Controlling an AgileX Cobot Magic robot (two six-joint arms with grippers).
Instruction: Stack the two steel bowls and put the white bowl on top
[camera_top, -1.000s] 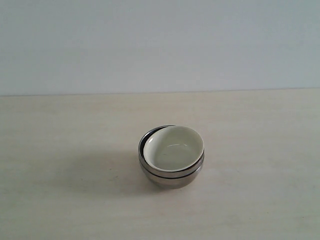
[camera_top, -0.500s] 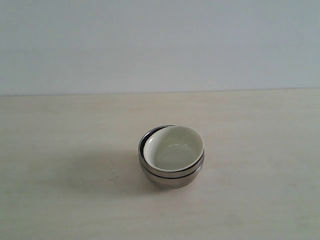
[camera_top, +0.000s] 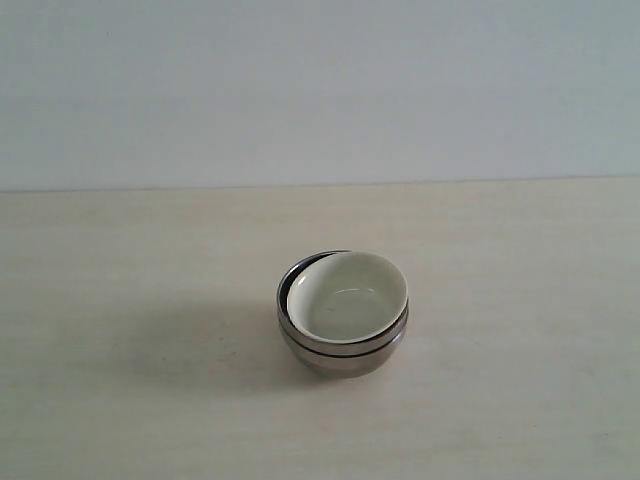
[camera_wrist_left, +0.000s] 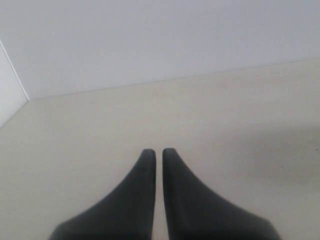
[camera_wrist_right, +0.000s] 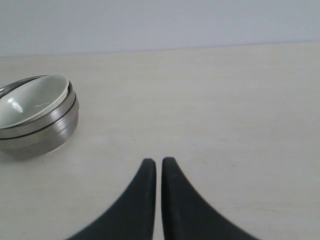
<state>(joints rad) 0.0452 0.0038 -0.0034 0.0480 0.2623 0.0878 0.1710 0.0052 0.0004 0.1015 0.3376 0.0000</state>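
Steel bowls (camera_top: 345, 357) stand nested one inside the other near the middle of the pale wooden table (camera_top: 140, 400) in the exterior view. We see two steel rims, one just above the other, parted by a thin dark line. We find the white bowl (camera_top: 347, 295) seated inside the upper steel bowl, opening upward. It does not sit level: it lies shifted toward the right side of the stack, and a dark crescent of steel interior shows at its left. A plain light wall (camera_top: 300, 90) rises behind the table.

We note the left gripper (camera_wrist_left: 155, 152) over bare table, with its two dark fingers brought together, only a thin slit between them, and nothing between them. None of the bowls appears in its wrist view.

We note the right gripper (camera_wrist_right: 155, 162) in the same condition: fingers together, gripping nothing. Its wrist view shows the stack well apart from the fingertips, off to one side.
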